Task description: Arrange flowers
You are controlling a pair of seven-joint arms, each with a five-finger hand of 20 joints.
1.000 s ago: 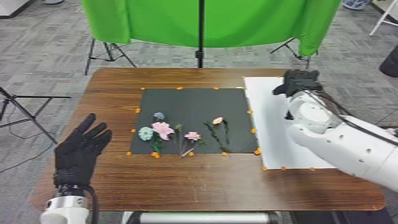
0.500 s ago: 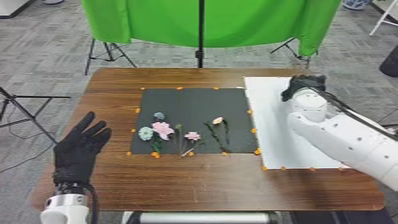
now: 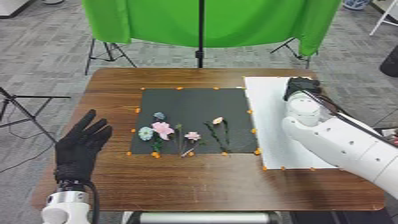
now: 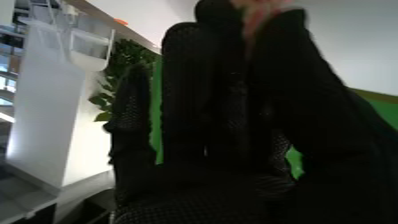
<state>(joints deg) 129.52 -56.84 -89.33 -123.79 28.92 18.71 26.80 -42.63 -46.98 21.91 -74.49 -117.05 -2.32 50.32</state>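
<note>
Flowers [image 3: 163, 128] lie on a dark mat [image 3: 195, 102]; left of it, left hand [image 3: 77, 152] open; right of it, right hand [image 3: 303, 86], grip unclear.

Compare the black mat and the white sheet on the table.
The black mat is dark and clearly wider than it is deep; the white sheet is pale and clearly longer from near edge to far. The black mat has flowers lying on it; the white sheet has the right arm reaching over it. Both lie flat on the wooden table.
</note>
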